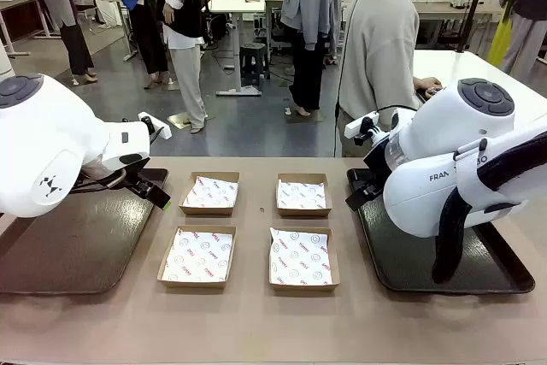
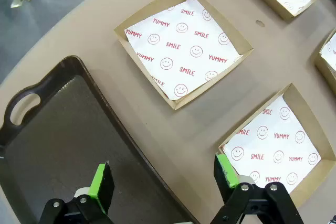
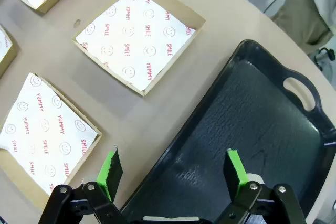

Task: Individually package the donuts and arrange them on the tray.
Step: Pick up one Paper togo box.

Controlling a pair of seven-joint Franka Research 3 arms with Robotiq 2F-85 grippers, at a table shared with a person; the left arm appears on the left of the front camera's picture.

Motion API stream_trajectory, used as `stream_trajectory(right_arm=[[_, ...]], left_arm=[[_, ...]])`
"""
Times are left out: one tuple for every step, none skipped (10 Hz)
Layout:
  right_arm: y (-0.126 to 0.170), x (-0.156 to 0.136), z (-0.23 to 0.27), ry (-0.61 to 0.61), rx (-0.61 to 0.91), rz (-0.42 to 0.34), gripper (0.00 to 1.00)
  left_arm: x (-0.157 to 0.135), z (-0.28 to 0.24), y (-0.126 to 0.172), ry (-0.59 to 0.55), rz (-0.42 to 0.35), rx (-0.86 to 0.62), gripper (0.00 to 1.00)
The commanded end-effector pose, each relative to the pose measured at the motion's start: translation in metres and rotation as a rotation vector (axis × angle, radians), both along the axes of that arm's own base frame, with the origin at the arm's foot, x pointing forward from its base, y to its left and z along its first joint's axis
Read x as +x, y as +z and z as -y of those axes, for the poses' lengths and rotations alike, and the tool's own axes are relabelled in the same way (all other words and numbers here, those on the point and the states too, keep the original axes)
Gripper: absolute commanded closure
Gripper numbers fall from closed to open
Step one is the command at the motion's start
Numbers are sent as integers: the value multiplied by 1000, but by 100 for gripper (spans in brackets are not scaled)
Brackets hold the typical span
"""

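Donuts: can't tell where they lie. The 4 boxes hold printed paper only, and what shows of both trays is bare.

Tabletop (image 1: 256, 322), near to far. By the near edge, around the middle, sit 2 boxes side by side: near-left box (image 1: 198, 256) & near-right box (image 1: 301, 258), both lined, w/ one corner of the right liner riding up. Left tray (image 1: 77, 245) lies at the tabletop's left edge and right tray (image 1: 402, 254) at the right edge; both dark, w/ a handle slot cut in the end.

Left claw (image 2: 163, 174) hangs released, jaws wide, nothing between them. It's over the left tray's inner rim, one finger above the tray and the other by a corner of the near-left box. Right claw (image 3: 173, 163) is likewise released & empty, over the right tray's inner rim.

Further back are far-left box (image 1: 210, 193) & far-right box (image 1: 302, 195), set apart from the near pair. At the far edge, toward the right, stands a person (image 1: 380, 49).

Step, as I read it: the very start. Boxes are laid out, no packing begun. Next move prob. needs a donut brought w/in reach, maybe by the person. A claw then takes it gently, w/o crushing the icing, & sets it flat in one box. The boxed donut then goes onto a tray.
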State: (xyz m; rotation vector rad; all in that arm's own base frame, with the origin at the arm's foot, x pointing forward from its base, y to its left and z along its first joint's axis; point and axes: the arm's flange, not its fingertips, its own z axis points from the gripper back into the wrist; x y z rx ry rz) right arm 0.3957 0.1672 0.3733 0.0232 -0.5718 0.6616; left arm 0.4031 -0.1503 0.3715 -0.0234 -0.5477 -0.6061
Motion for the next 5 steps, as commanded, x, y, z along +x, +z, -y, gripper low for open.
stream_trajectory(right_arm=[[0, 0, 0, 0, 0, 0, 0], [0, 0, 0, 0, 0, 0, 0], [0, 0, 0, 0, 0, 0, 0], [0, 0, 0, 0, 0, 0, 0], [0, 0, 0, 0, 0, 0, 0]], left_arm=[[0, 0, 0, 0, 0, 0, 0], [0, 0, 0, 0, 0, 0, 0], [0, 0, 0, 0, 0, 0, 0], [0, 0, 0, 0, 0, 0, 0], [0, 0, 0, 0, 0, 0, 0]])
